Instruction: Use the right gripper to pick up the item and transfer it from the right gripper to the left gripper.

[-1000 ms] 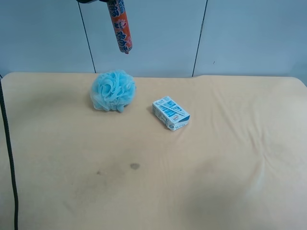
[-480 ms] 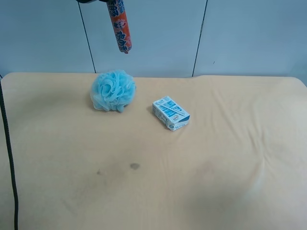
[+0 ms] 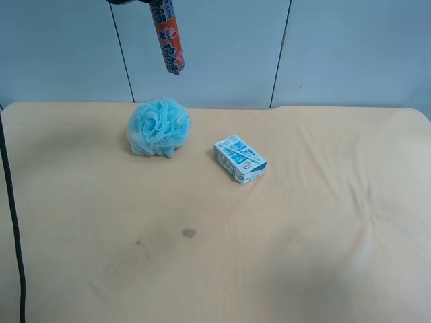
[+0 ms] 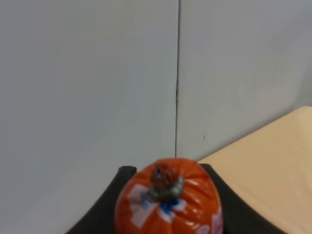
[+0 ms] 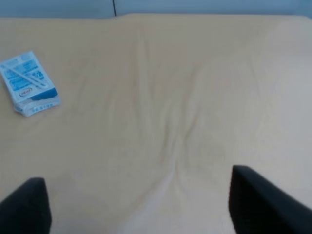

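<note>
The item (image 3: 168, 37), an orange-red sausage stick with blue-and-white lettering, hangs nearly upright high above the table, over the light-blue pouf (image 3: 159, 127). Its top end is held at the exterior high view's upper edge, where only a sliver of black gripper (image 3: 124, 2) shows. In the left wrist view the item (image 4: 168, 204) is seen end-on with its crimped tip, clamped between the left gripper's (image 4: 165, 170) black fingers. The right gripper (image 5: 139, 190) is open and empty, its fingers spread wide above bare table; it is out of the exterior high view.
A blue-white small box (image 3: 240, 159) lies right of the pouf; it also shows in the right wrist view (image 5: 29, 84). The beige cloth-covered table (image 3: 303, 256) has a dark stain (image 3: 189, 233). A black cable (image 3: 10, 202) runs along the left edge. Grey wall panels stand behind.
</note>
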`<control>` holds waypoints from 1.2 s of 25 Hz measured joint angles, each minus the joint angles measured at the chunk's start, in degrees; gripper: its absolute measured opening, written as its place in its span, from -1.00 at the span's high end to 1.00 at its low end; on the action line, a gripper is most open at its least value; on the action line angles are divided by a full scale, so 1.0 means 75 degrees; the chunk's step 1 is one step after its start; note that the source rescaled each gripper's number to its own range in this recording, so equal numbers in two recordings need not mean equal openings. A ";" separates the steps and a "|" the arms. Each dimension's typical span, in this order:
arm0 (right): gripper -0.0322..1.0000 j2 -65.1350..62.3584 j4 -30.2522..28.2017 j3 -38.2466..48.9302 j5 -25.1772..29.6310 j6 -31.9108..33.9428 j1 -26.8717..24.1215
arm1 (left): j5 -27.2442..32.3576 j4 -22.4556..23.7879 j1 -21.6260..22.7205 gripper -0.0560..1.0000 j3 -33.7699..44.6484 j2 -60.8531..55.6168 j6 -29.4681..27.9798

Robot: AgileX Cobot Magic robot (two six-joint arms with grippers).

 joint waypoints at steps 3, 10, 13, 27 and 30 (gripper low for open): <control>-0.24 0.0000 0.0000 0.0000 0.0000 0.0000 0.0000 | 0.0000 0.0000 0.0000 0.89 0.0019 -0.0104 0.0000; -0.24 0.0000 0.0000 0.0000 0.0000 0.0000 0.0000 | 0.0161 0.0000 0.0897 0.89 0.0479 -0.0932 0.0001; -0.24 0.0000 0.0000 0.0000 0.0000 0.0000 0.0000 | 0.0870 -0.0006 0.2038 0.89 0.0733 -0.1086 0.0009; -0.24 0.0000 0.0000 0.0000 0.0000 0.0000 0.0000 | 0.3186 -0.0005 0.5496 0.89 0.1191 0.0581 0.0028; -0.24 0.0000 0.0000 0.0000 0.0000 0.0000 0.0000 | 0.3192 -0.0005 0.5566 0.89 0.1198 0.1309 0.0028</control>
